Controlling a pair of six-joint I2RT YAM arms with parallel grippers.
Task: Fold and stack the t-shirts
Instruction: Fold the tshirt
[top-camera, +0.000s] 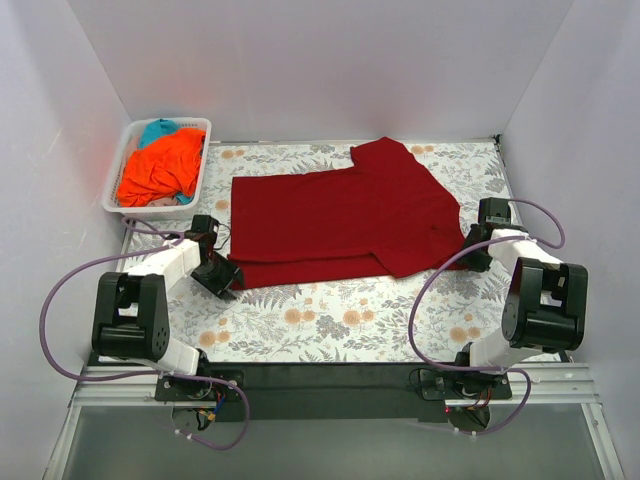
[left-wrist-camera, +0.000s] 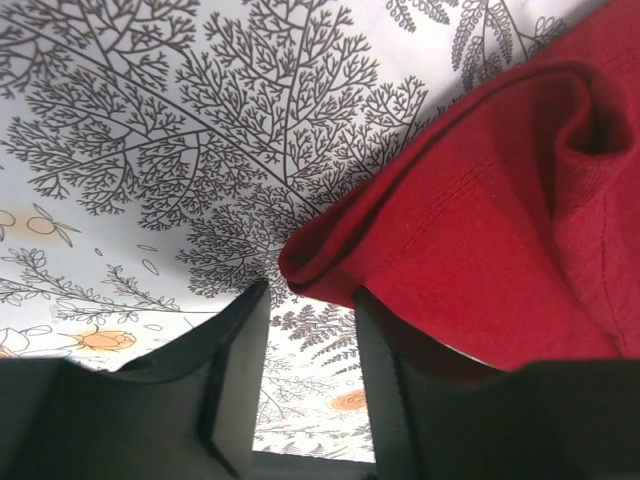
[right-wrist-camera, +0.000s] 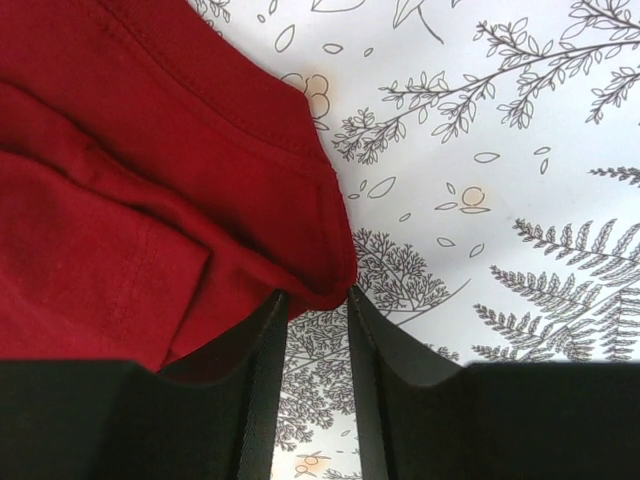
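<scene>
Dark red t-shirt (top-camera: 340, 215), spread on tablecloth (top-camera: 330, 315)

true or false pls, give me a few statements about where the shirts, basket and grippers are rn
1. The dark red t-shirt lies spread on the tablecloth. True.
2. The orange t-shirt lies flat beside the red one. False: it is bunched in the white basket.
3. The left gripper and right gripper sit at opposite side edges of the red shirt. True.
4. The basket stands at the far right. False: it is at the far left.
5. The left gripper's fingers are pressed together. False: the tablecloth shows through the gap between them.
</scene>
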